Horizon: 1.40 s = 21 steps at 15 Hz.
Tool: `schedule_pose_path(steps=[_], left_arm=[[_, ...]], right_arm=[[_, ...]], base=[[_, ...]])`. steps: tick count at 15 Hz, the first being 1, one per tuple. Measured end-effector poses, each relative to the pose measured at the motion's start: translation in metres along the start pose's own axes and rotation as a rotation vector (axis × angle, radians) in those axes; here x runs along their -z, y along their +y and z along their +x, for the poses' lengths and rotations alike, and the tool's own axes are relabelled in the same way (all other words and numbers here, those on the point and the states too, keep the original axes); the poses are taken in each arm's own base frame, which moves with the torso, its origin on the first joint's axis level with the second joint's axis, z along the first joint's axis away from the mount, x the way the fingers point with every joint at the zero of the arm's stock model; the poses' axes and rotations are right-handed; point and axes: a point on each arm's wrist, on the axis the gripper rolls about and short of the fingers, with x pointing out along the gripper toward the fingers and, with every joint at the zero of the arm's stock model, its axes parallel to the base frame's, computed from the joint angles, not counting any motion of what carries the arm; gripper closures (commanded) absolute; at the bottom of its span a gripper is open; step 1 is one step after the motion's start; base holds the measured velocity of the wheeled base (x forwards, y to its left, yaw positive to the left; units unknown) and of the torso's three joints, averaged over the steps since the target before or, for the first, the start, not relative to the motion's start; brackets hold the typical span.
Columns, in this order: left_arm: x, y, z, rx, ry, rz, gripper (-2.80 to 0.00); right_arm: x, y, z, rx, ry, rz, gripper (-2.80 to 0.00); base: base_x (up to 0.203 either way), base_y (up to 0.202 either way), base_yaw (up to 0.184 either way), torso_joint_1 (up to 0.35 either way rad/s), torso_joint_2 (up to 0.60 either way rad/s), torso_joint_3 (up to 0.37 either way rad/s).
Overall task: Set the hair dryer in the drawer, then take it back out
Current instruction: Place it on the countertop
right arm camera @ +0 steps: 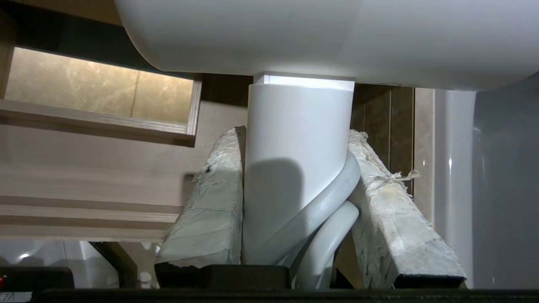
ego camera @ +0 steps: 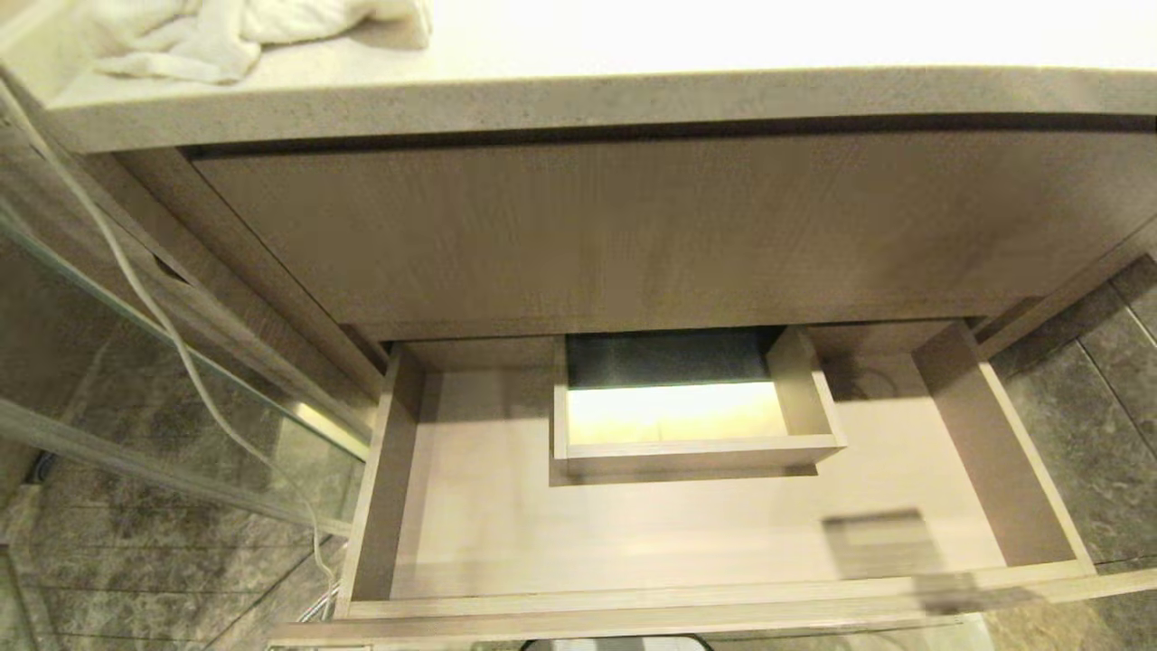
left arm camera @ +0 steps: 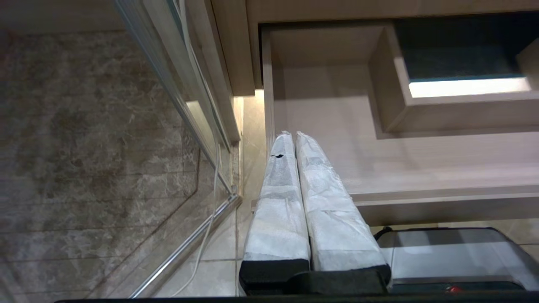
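Hair dryer (right arm camera: 294, 168) pinched by its handle in your right end effector (right arm camera: 297, 160), barrel out past the fingertips.

The open, empty drawer (ego camera: 1012, 452) lay just beside and below it; your left end effector (left arm camera: 294, 141) sat pressed together, idle.

Grey stone countertop (ego camera: 578, 99), white towel (ego camera: 208, 36), glass panel (ego camera: 136, 362), marbled floor tiles (ego camera: 1103, 434)

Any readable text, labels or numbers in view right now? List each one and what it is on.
"7A", roughly: a small tag at the edge of the right wrist view, cut off, so the reading is uncertain.
Cord of the hair dryer, held in the right gripper: can't tell whether there is any lettering; if so, too faint and small to read.
Drawer, open and holding nothing: no text visible.
Left gripper: no markings.
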Motion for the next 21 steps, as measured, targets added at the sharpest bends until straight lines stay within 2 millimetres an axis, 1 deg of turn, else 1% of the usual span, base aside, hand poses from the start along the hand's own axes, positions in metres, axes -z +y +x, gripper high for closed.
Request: schedule_pose_path(steps=[3, 10, 16, 18, 21], left_arm=[[0.0, 0.0, 0.0, 0.0, 0.0, 0.0, 0.0], [0.0, 0.0, 0.0, 0.001, -0.002, 0.0, 0.0], [0.0, 0.0, 0.0, 0.0, -0.001, 0.0, 0.0], [0.0, 0.0, 0.0, 0.0, -0.002, 0.0, 0.0], [0.0, 0.0, 0.0, 0.0, -0.001, 0.0, 0.0]], right_arm=[[-0.001, 0.0, 0.001, 0.003, -0.008, -0.002, 0.0], [-0.005, -0.003, 0.004, 0.013, -0.033, -0.006, 0.0], [-0.011, -0.008, 0.015, 0.025, -0.055, -0.01, 0.0], [-0.014, -0.01, 0.02, 0.024, -0.05, -0.011, 0.0], [-0.021, -0.015, 0.031, 0.022, -0.045, -0.016, 0.0]], base=[[0.0, 0.0, 0.0, 0.402, -0.48, -0.242], [0.0, 0.0, 0.0, 0.292, -0.52, -0.252], [0.0, 0.0, 0.0, 0.298, -0.58, -0.282], [0.0, 0.0, 0.0, 0.144, -0.28, -0.134], [0.0, 0.0, 0.0, 0.021, -0.03, -0.017]])
